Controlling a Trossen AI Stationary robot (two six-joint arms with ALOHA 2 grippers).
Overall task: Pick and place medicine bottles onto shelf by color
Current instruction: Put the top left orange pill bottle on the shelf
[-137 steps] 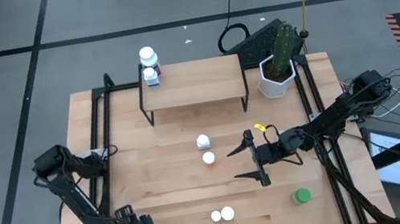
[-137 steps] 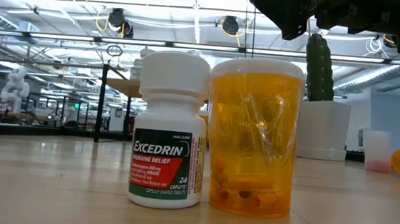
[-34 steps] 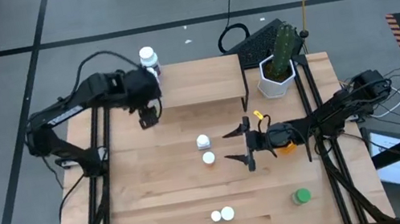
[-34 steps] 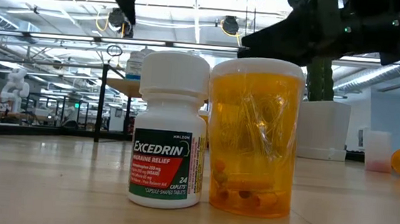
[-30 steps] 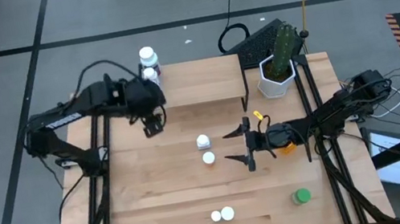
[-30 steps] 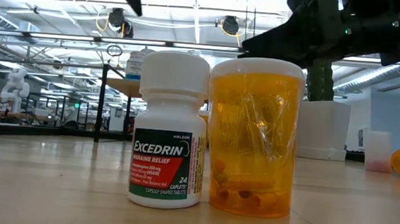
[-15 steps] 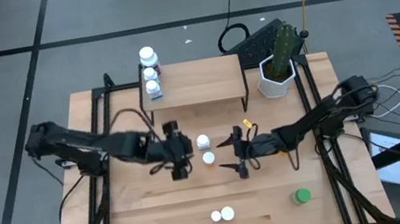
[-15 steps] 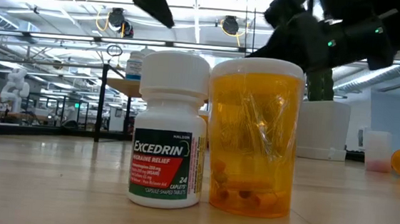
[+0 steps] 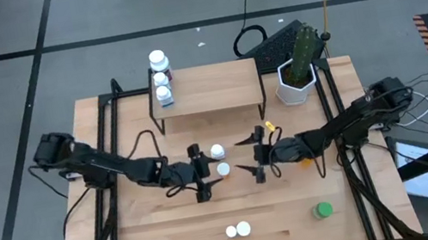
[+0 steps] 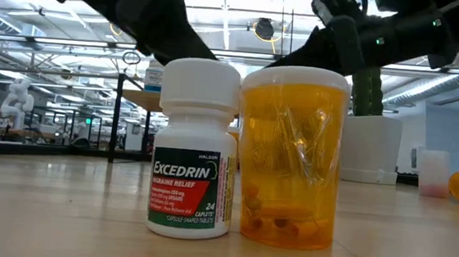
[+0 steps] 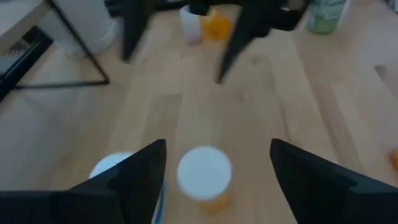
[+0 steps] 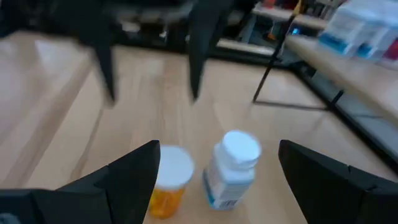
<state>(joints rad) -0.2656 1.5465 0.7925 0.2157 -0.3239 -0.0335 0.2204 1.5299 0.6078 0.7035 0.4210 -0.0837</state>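
Two white-capped medicine bottles (image 9: 220, 160) stand mid-surface, between the left gripper (image 9: 198, 173) and right gripper (image 9: 257, 155), both with fingers spread open, holding nothing. More bottles (image 9: 162, 88) sit on the shelf (image 9: 218, 89).

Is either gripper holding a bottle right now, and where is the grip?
Nothing is held. The left gripper and right gripper flank the two middle bottles, jaws open.

You could read words on just one thing: the white bottle (image 10: 194, 149) in the low view said "EXCEDRIN", "MIGRAINE RELIEF" and "24 CAPLETS". The orange bottle (image 10: 290, 156) touching it had no words you could read.
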